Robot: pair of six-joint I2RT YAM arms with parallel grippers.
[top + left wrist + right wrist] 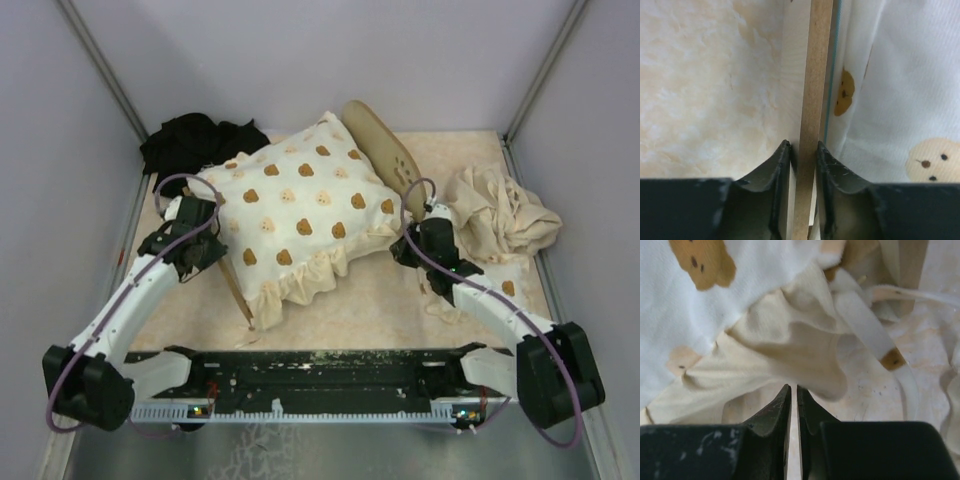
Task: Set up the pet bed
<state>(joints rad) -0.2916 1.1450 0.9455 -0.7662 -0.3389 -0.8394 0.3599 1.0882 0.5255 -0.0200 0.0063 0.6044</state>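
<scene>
matt wood pet bed point(812, 100), cloth cushion point(300, 210)

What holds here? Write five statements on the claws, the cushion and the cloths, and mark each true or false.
1. The left claw clamps a wooden board of the pet bed. True.
2. The frilled cushion lies apart from the pet bed. False: it lies over it, the headboard poking out behind.
3. The black cloth sits at the back left. True.
4. The beige cloth is neatly folded. False: it is crumpled.
5. The right claw has its jaws wide open. False: they are almost together.
</scene>
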